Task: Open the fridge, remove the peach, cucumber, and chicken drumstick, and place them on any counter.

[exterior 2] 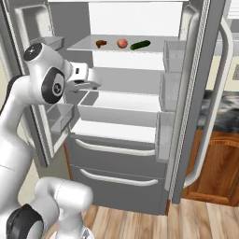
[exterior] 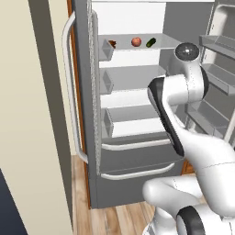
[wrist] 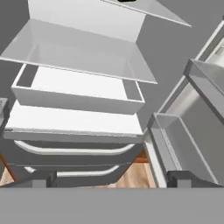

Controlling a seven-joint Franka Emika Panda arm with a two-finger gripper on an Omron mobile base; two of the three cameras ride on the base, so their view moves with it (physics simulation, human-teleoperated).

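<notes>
Fingers (wrist: 112, 178) apart, in front of fridge, higher than peach's shelf.

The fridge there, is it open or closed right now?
Open. Both doors of the fridge are swung wide, baring its white shelves; the peach, cucumber and chicken drumstick lie on the top one.

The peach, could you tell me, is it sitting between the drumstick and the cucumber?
Yes, the peach lies between the drumstick and the cucumber.
</notes>
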